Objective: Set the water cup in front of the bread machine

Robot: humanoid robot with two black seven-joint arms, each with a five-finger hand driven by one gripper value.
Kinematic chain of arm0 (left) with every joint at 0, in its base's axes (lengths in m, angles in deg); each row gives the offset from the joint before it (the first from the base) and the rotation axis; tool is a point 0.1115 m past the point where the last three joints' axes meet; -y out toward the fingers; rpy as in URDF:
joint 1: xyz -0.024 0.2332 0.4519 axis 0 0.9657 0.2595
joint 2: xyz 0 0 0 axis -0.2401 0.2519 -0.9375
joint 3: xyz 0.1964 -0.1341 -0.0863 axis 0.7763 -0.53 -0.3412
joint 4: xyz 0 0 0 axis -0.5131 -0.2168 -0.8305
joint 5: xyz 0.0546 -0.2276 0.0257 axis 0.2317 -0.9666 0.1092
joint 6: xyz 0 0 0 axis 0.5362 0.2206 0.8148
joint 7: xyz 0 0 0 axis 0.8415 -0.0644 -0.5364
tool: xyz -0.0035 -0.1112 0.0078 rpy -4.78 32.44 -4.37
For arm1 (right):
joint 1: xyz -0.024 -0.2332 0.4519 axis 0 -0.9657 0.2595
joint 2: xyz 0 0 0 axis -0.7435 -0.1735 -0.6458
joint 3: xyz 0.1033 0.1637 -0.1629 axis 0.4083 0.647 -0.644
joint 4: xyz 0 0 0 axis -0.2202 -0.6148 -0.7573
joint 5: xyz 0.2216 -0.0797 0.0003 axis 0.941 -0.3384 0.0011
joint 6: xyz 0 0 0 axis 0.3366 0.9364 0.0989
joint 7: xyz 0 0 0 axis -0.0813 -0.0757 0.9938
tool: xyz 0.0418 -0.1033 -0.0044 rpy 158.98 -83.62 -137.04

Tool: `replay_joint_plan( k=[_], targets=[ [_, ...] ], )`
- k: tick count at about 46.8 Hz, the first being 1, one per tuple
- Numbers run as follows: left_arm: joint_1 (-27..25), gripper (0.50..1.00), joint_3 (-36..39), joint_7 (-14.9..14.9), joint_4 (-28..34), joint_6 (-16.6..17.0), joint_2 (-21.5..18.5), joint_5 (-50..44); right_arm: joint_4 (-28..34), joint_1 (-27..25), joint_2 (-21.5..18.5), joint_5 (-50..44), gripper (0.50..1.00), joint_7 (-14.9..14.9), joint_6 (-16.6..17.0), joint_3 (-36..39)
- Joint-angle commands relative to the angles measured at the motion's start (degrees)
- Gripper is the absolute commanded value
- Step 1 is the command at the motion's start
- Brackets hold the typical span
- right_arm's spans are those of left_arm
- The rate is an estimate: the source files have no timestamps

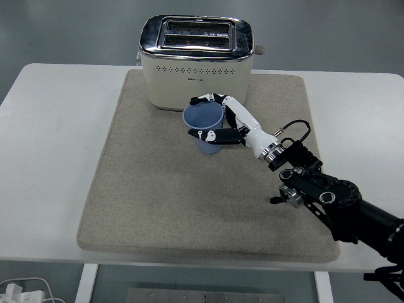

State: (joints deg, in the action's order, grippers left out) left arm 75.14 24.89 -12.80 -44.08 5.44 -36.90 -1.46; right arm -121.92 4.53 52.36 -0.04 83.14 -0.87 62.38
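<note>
The blue water cup stands upright on the beige mat, just in front of the cream bread machine, towards its right half. My right hand reaches in from the lower right and wraps the cup. The thumb lies across the cup's front wall, and the other fingers curl round the back of the rim, between cup and bread machine. The left arm is out of view.
The mat covers most of the white table. A black cable loops at my right wrist. A white power strip and cord lie on the floor at the lower left.
</note>
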Motion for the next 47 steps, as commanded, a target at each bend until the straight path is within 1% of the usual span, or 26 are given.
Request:
replay_joint_plan(
  k=[1, 39, 45, 47],
  targets=[
    [0.0, 1.000, 0.0, 0.0, 0.0, 0.0, 0.0, 0.0, -0.1, 0.0, 0.0, 0.0, 0.780, 0.0, 0.1, 0.0],
    [0.0, 1.000, 0.0, 0.0, 0.0, 0.0, 0.0, 0.0, -0.1, 0.0, 0.0, 0.1, 0.782, 0.0, 0.1, 0.2],
    [-0.1, 1.000, 0.0, 0.0, 0.0, -0.1, 0.0, 0.0, -0.2, -0.1, 0.0, 0.1, 0.809, 0.0, -0.1, 0.2],
    [0.0, 1.000, 0.0, 0.0, 0.0, -0.1, 0.0, 0.0, -0.2, -0.1, 0.0, 0.1, 0.835, 0.0, -0.1, 0.2]
  ],
)
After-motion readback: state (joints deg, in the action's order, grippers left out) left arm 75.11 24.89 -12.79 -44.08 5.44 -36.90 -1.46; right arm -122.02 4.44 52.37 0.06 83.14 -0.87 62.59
